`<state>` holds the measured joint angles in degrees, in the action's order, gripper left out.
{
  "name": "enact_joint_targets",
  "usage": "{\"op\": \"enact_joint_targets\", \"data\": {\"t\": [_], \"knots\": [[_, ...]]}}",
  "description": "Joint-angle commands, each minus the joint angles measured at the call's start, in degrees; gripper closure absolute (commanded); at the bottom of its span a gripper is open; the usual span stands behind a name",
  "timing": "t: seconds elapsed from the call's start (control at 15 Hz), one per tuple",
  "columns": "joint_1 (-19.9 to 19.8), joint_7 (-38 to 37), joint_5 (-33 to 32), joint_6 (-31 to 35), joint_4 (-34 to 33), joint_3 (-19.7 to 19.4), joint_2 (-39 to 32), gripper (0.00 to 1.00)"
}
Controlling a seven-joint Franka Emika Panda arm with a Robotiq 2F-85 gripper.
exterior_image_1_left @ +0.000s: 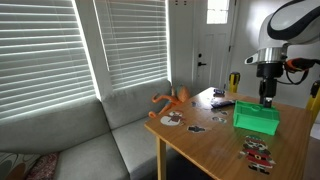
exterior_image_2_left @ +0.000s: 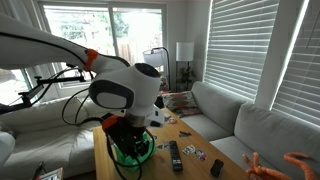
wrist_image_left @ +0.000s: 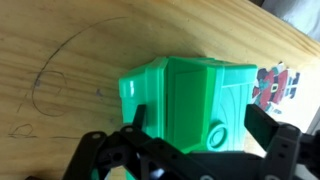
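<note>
Our jaws are wide apart and hold nothing. In the wrist view we see the green box (wrist_image_left: 190, 95) on the desk (wrist_image_left: 70, 60) right under them, a bit toward 12 o'clock. Its long side runs from 12 to 6 o'clock.

Exterior view, side-on to light wooden table (exterior_image_1_left: 200, 145), exterior view, close up on white robot arm (exterior_image_2_left: 120, 90), wrist view, near, straight down, all sharing green plastic basket (wrist_image_left: 195, 100).

Daylight pours through the blinds (exterior_image_1_left: 60, 45) at ten o'clock, and the window (exterior_image_2_left: 130, 30) at twelve glares white. The wrist view is soft and blurred, darkest toward six o'clock
</note>
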<state>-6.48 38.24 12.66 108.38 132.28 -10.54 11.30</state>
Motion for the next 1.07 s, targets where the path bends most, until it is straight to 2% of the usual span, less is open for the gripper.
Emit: {"op": "enact_joint_targets", "data": {"t": [0.0, 1.0], "knots": [[0.39, 0.2, 0.59, 1.24, 1.76, -0.2, 1.07, 0.0], [3.75, -0.01, -0.19, 4.16, 4.79, 2.41, 5.27, 0.0]]}}
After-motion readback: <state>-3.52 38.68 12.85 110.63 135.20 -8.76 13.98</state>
